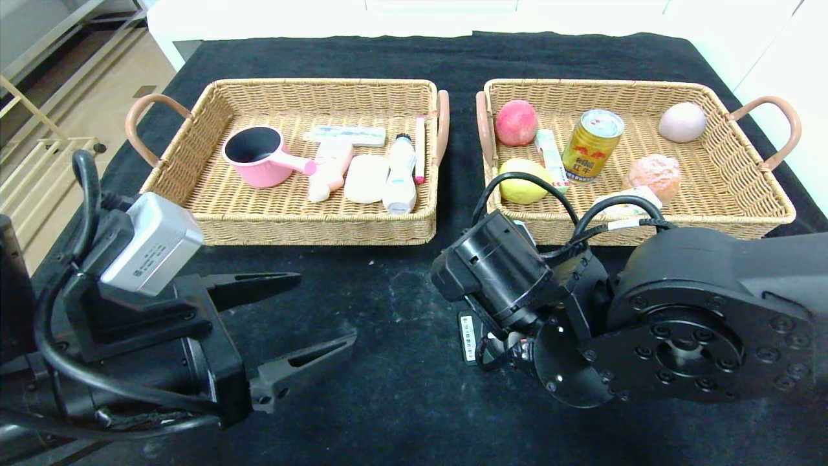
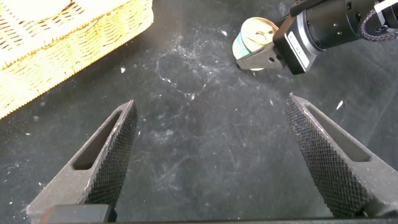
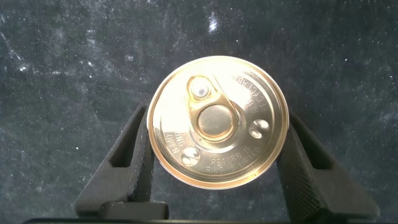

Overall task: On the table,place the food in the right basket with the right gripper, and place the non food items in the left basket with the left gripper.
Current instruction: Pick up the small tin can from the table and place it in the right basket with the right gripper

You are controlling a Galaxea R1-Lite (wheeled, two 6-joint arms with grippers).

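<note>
A gold-topped can [image 3: 217, 127] stands upright on the black table, seen from straight above in the right wrist view. My right gripper [image 3: 217, 118] is shut on it, one finger on each side. The can also shows in the left wrist view [image 2: 254, 38], with the right gripper's wrist beside it. In the head view the right arm [image 1: 511, 278] hides the can. My left gripper [image 1: 326, 307] is open and empty over bare table at the front left, also in its wrist view [image 2: 210, 106].
The left basket [image 1: 310, 87] holds a pink cup [image 1: 255, 155], a toothpaste tube, bottles, soap and a pen. The right basket [image 1: 595, 87] holds an apple [image 1: 516, 122], a lemon, a gold can [image 1: 592, 144] and other food.
</note>
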